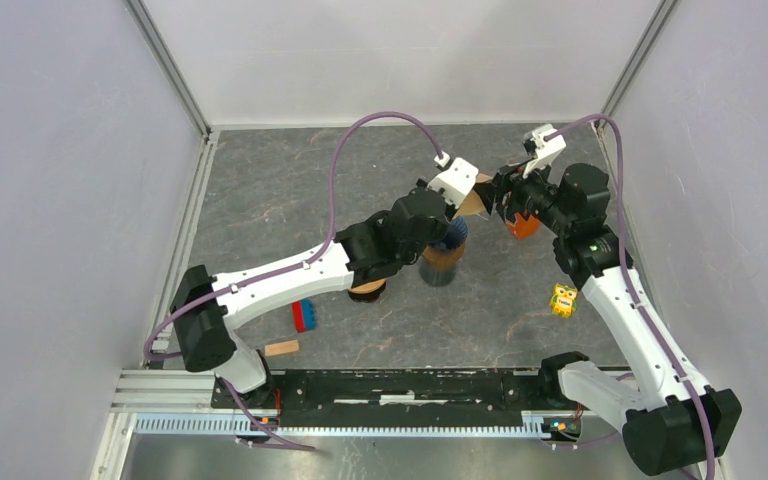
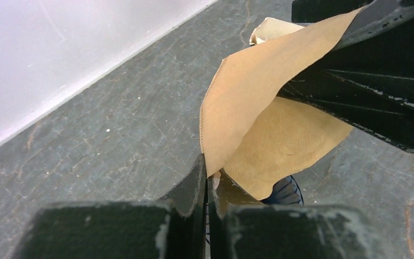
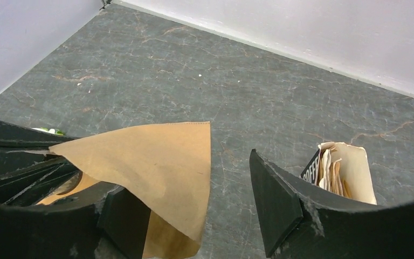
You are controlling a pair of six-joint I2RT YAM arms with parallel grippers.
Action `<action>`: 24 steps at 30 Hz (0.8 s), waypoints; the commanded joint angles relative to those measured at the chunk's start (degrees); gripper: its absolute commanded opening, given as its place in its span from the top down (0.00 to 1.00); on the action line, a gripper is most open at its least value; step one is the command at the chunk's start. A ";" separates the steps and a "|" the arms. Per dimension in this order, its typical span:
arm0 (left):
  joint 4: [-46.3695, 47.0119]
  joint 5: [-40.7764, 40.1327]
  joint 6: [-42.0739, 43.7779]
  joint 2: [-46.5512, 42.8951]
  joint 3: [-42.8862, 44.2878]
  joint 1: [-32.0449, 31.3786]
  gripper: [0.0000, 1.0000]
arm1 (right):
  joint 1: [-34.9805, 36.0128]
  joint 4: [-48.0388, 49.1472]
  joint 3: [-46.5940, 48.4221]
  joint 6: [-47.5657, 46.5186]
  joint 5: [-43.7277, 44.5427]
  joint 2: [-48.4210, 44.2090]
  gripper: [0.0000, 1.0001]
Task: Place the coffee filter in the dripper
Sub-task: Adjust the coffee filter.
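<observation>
Brown paper coffee filter (image 1: 472,198): raised off the worktop (image 1: 290,190), at 1 o'clock of the dripper.
Dripper (image 1: 451,236): dark blue, seated on a brown cylinder (image 1: 442,262) near mid-worktop.
Left tool (image 2: 207,181): pinched tight on the filter's lower edge.
Right tool (image 3: 188,178): spread wide, filter draped against one finger, unclamped.
Filter box (image 3: 340,171): at 3 o'clock of the right tool.

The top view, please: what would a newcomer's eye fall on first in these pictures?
The brown coffee filter, held up in mid-air over the far half of the table. The left gripper is shut on its edge, the right gripper stands open beside it, and the blue dripper waits just beneath.
</observation>
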 commanded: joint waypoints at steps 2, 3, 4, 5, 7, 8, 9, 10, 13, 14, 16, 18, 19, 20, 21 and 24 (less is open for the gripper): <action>5.47 -4.27 3.82 -1.67 -0.50 -0.46 0.96 | -0.09 3.34 -1.63 3.46 -0.97 -0.33 0.29; 5.49 -4.85 3.71 -1.71 -0.43 -0.50 0.96 | -0.22 3.63 -2.00 4.38 -1.56 -0.23 0.29; 5.48 -5.34 3.53 -1.68 -0.44 -0.48 0.96 | -0.54 4.13 -2.35 5.37 -2.37 -0.23 0.28; 5.50 -5.80 3.59 -1.74 -0.51 -0.52 0.97 | -0.85 4.73 -2.91 6.42 -3.32 -0.28 0.28; 7.23 -6.36 3.60 -1.93 -0.76 -0.51 0.98 | -1.36 7.02 -3.93 9.11 -5.72 -0.13 0.28; 7.34 -6.43 3.44 -1.92 -0.90 -0.49 0.98 | -1.65 8.01 -4.45 10.14 -6.71 -0.06 0.28; 7.34 -6.51 3.09 -2.00 -1.01 -0.45 0.98 | -2.02 8.97 -4.96 11.57 -7.90 0.00 0.29; 7.34 -6.46 2.83 -2.07 -1.12 -0.52 0.98 | -2.39 10.37 -5.58 12.82 -9.13 0.13 0.30; 7.39 -5.88 2.02 -2.29 -1.36 -0.50 0.98 | -3.34 13.85 -7.43 16.47 -11.90 0.34 0.40; 7.34 -5.59 2.00 -2.39 -1.45 -0.51 0.98 | -3.60 14.77 -7.98 17.36 -12.55 0.43 0.48; 7.48 -5.12 2.22 -2.64 -1.70 -0.47 0.98 | -4.04 16.36 -8.67 19.01 -13.92 0.61 0.60; 7.84 -4.84 2.67 -2.97 -2.25 -0.48 0.98 | -4.48 18.20 -9.22 20.82 -15.27 0.65 0.73; 8.24 -4.95 3.04 -3.11 -2.50 -0.52 0.98 | -4.74 19.17 -9.68 21.89 -16.00 0.60 0.79; 8.56 -5.06 3.30 -3.20 -2.88 -0.51 0.98 | -4.94 19.92 -9.92 22.60 -16.49 0.61 0.84; 9.04 -5.18 3.62 -3.29 -3.22 -0.50 0.98 | -5.09 20.67 -10.19 23.38 -17.08 0.63 0.89; 10.20 -6.00 4.29 -3.33 -3.74 -0.52 0.96 | -5.44 23.06 -11.20 26.00 -18.29 0.78 0.97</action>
